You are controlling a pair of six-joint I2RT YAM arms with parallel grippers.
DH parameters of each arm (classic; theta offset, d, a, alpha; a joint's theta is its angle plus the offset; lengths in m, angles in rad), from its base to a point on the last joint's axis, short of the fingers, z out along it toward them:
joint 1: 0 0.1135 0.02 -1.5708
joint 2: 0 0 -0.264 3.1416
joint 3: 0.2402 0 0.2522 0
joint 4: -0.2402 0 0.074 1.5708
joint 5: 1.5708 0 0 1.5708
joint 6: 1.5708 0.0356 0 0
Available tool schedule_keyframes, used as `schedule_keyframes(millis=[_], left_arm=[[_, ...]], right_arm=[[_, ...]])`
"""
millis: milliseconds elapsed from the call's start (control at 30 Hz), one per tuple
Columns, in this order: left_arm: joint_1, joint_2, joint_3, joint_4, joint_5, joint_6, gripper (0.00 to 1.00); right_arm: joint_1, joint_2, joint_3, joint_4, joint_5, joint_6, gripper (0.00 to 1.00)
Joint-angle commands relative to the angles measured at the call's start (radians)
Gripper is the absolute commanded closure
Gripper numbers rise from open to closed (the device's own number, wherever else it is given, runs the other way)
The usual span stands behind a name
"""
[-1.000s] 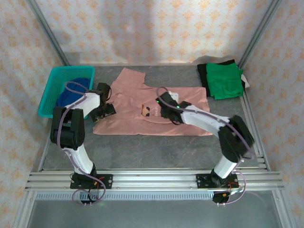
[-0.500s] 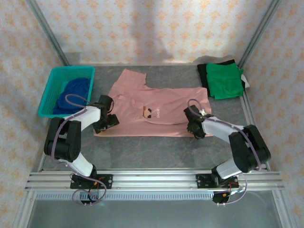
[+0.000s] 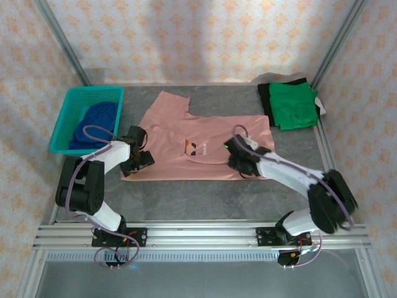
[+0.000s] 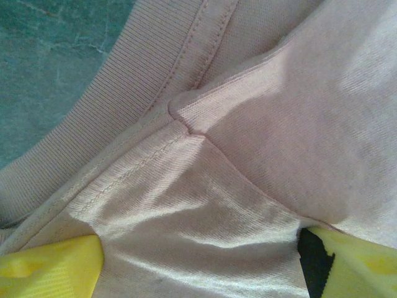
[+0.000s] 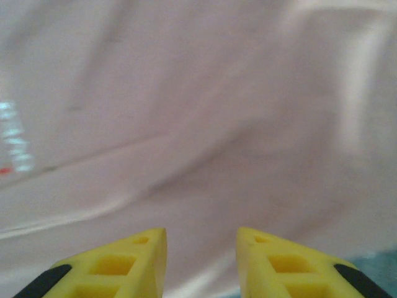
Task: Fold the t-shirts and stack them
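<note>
While the work is only partly done, the top view gives the count. Green tee (image 3: 291, 104): folded, set at the far right corner of the table (image 3: 205, 192) on top of a dark folded piece. Dusty-pink tee (image 3: 198, 139): spread flat at centre, collar toward the left, chest graphic up, no fold finished that I can make out. Dark blue tee (image 3: 96, 119): heaped in the teal basket (image 3: 62, 127) at far left, untouched. Left gripper (image 3: 138, 158) sits at the pink tee's near-left corner; right gripper (image 3: 239, 162) is moving above its near part, right of centre.

Left wrist view: left gripper (image 4: 198, 273) is down in the pink tee (image 4: 248, 155), yellow fingers (image 4: 49, 273) wide apart, cloth bunched and creased between them, ribbed collar (image 4: 93, 143) just beyond. Not pinched shut, by my reading.

Right wrist view, blurred: right gripper (image 5: 201, 242) has its fingers a narrow gap apart, nothing between them, pink tee (image 5: 198, 112) close in front.

Judgement: roughly a third done. Left to do: fold the pink tee, carry it to the green stack, then fetch, fold and stack the blue one.
</note>
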Motion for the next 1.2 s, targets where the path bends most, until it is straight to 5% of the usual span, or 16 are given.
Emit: schedule_keyframes(millis=[0, 367, 700, 967, 1167], left_arm=[[-0.008, 0.03, 0.015, -0.061, -0.039, 0.015, 0.16], [-0.007, 0.062, 0.079, -0.091, -0.046, 0.039, 0.16], [-0.007, 0.088, 0.076, -0.084, -0.054, 0.053, 0.15], [-0.006, 0.101, 0.093, -0.079, -0.054, 0.052, 0.15], [-0.005, 0.111, 0.113, -0.092, -0.054, 0.059, 0.15]], right_arm=[[0.065, 0.141, 0.111, 0.027, -0.002, -0.038, 0.67], [0.06, 0.412, 0.33, -0.058, 0.002, -0.069, 0.69], [0.003, 0.433, 0.425, -0.109, 0.058, -0.153, 0.69], [0.09, 0.227, 0.173, -0.037, 0.01, -0.115, 0.66], [0.085, 0.217, 0.097, 0.029, 0.022, -0.083, 0.68]])
